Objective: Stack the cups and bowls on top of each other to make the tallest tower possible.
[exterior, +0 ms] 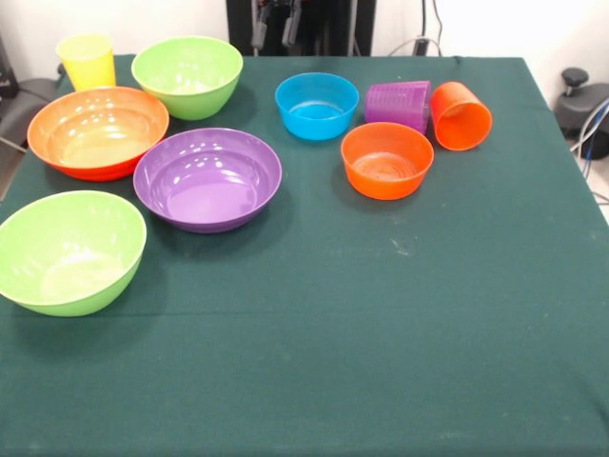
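Nothing is stacked; every piece stands apart on the green cloth. On the left are a yellow cup point(86, 60), upright, a lime green bowl point(187, 74), a large orange bowl point(97, 131), a purple bowl point(207, 178) and a second lime green bowl point(68, 249) nearest the front. To the right sit a small blue bowl point(316, 105) and a small orange bowl point(386, 160). To the right of the blue bowl a ribbed purple cup point(398, 103) and an orange cup point(461, 115) lie on their sides. My gripper point(278, 24) shows only at the top edge, drawn back and away from everything.
The green-covered table point(381, 333) fills most of the view. Its right edge runs down past a black object point(580, 100) and cables off the table. A dark chair part point(19, 105) sits beyond the left edge.
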Tool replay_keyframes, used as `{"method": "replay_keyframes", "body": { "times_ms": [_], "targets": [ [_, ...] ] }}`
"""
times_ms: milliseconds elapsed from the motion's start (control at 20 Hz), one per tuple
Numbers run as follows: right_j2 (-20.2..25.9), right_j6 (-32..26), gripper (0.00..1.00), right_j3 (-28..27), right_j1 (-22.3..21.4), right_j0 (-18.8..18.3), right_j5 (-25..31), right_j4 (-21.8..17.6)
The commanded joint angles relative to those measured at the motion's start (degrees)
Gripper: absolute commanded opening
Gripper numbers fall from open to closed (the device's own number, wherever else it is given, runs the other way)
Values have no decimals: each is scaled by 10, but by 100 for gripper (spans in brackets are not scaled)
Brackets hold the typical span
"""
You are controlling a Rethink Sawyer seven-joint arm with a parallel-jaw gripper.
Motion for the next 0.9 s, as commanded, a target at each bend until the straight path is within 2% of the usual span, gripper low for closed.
{"method": "replay_keyframes", "body": {
  "times_ms": [50,200,900],
  "targets": [
    [-25,109,100,148,162,-2,-165,123],
    [-27,111,100,150,161,-11,-164,122],
    [-49,48,100,150,133,-105,-188,99]
  ]
}}
